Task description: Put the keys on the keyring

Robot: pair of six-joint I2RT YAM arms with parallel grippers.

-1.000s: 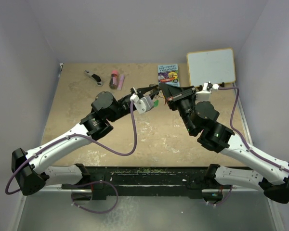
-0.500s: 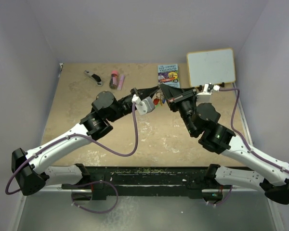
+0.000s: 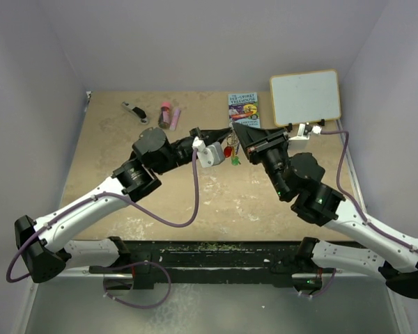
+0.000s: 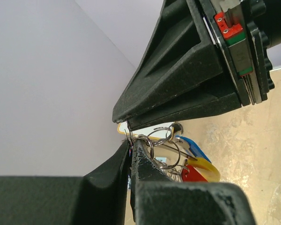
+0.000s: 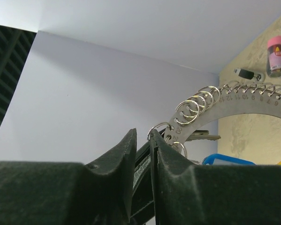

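The keyring (image 5: 234, 105), a grey numbered metal ring edged with small split rings, hangs in the air between both arms. My left gripper (image 4: 130, 143) is shut on its edge; in the top view that gripper (image 3: 226, 132) points right. Keys dangle below it: a blue head (image 4: 194, 147), a yellow one (image 4: 207, 169) and a red one (image 4: 192, 174). From above, red (image 3: 228, 149) and green (image 3: 235, 161) heads show. My right gripper (image 5: 143, 133) sits tip to tip with the left, jaws a little apart beside the ring; from above its tip (image 3: 235, 132) faces left.
A black-and-silver tool (image 3: 134, 110) and a pink-capped item (image 3: 166, 115) lie at the back left of the table. A small book (image 3: 243, 109) and a whiteboard (image 3: 305, 96) lie at the back right, just behind the grippers.
My left gripper has closed on the keyring. The right jaws have parted slightly. The keys now hang lower between the two tips, and the right arm has shifted a little.
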